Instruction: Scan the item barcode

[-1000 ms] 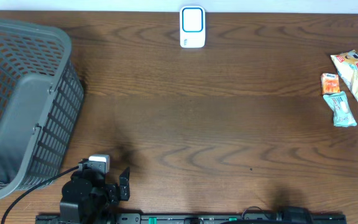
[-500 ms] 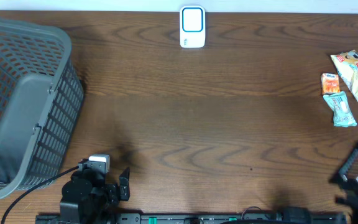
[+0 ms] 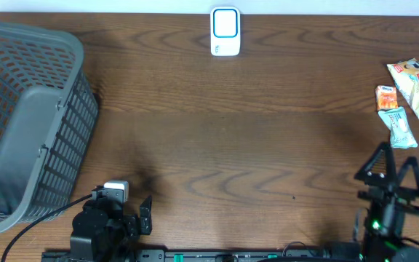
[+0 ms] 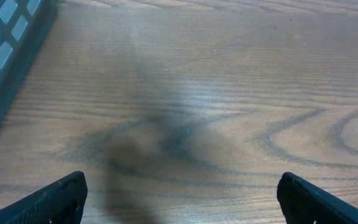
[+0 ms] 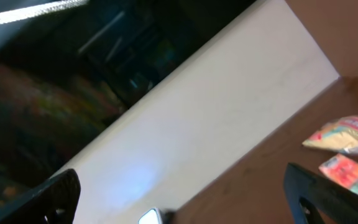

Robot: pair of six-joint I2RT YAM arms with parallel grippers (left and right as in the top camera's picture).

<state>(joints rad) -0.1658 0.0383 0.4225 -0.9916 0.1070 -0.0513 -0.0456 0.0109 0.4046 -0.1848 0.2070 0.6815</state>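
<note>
Right pincer [image 3: 393, 166] has its jaws spread wide and holds nothing. It sits over the near-right tabletop [image 3: 268, 131], on the near side of the snack packets. Left pincer [image 4: 179, 208] is also wide open and empty, arm folded low at the near-left edge beside the grey basket [image 3: 20, 109]. Packets cluster at the right edge: yellow-white pouch [image 3: 415, 87], small orange packet [image 3: 386, 97], teal wrapper [image 3: 398, 128]. Print is too small to read; the red marks on the pouch are possibly a brand. White scanner [image 3: 225, 31] with a blue face stands far edge, centre. Right wrist camera is tilted, mostly showing wall [image 5: 216, 118].
</note>
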